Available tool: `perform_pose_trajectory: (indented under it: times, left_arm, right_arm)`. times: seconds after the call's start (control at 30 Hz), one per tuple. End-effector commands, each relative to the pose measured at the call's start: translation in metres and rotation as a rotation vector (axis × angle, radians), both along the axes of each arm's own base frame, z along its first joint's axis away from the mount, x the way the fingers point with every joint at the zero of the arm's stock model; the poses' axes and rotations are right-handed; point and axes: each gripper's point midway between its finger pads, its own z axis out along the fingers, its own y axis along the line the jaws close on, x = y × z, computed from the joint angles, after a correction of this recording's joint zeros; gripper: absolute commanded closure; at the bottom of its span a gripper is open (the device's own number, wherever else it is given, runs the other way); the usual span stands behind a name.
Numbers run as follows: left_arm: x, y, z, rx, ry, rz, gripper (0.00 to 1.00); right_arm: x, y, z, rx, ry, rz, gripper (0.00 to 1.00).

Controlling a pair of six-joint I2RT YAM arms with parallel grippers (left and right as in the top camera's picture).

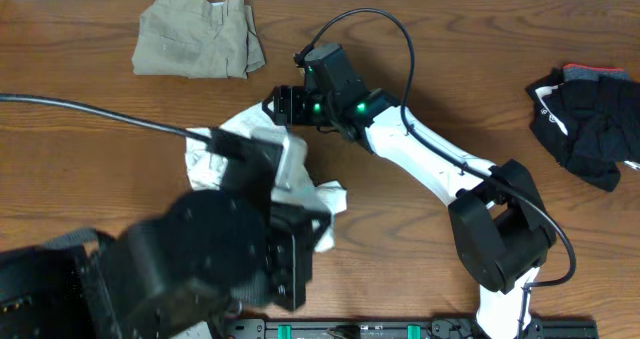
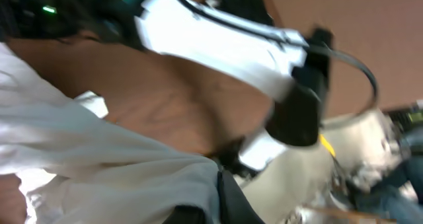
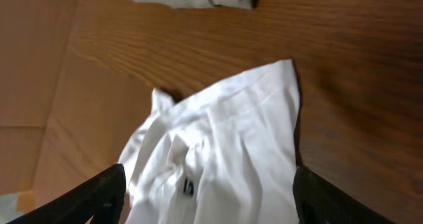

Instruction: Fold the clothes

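1. The right gripper [image 1: 283,107] is seen released, spread wide close to the white T-shirt [image 3: 225,138], which is held up by the left gripper.
2. For the left gripper [image 1: 256,155], a grasp can be told through the blur; white cloth is seen hanging from it.

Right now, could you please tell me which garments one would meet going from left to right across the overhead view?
khaki trousers → white T-shirt → black bundle
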Motion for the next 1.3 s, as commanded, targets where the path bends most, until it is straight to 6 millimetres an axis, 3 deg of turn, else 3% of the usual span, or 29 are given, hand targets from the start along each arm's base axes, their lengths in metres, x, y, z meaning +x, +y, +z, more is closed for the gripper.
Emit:
perform_pose_trajectory:
  times: [0.0, 0.3, 0.5, 0.6, 0.87, 1.17, 1.27]
  left_arm:
    - [-0.006, 0.004, -0.003, 0.026, -0.01, -0.003, 0.94]
    - [-0.005, 0.002, -0.013, 0.077, 0.009, 0.003, 0.94]
    - [-0.005, 0.001, -0.014, 0.078, 0.011, 0.004, 0.94]
    - [-0.003, 0.001, -0.014, 0.081, 0.004, 0.012, 0.94]
    - [0.003, 0.005, -0.013, 0.09, -0.022, 0.044, 0.94]
    - [0.004, 0.004, -0.013, 0.093, -0.021, 0.043, 0.94]
    - [0.003, 0.004, -0.013, 0.093, -0.021, 0.043, 0.94]
  right_arm:
    - [0.002, -0.002, -0.002, -0.041, -0.021, -0.015, 0.21]
    - [-0.024, 0.009, -0.027, -0.193, -0.062, 0.063, 0.21]
    - [-0.039, 0.011, -0.072, -0.265, 0.021, 0.096, 0.23]
    - [-0.043, 0.008, -0.086, -0.288, 0.048, 0.1, 0.23]
    - [-0.053, 0.007, -0.094, -0.373, 0.025, 0.109, 0.24]
    - [-0.073, 0.022, -0.106, -0.456, -0.028, 0.12, 0.3]
    - [-0.075, 0.022, -0.11, -0.464, -0.024, 0.122, 0.41]
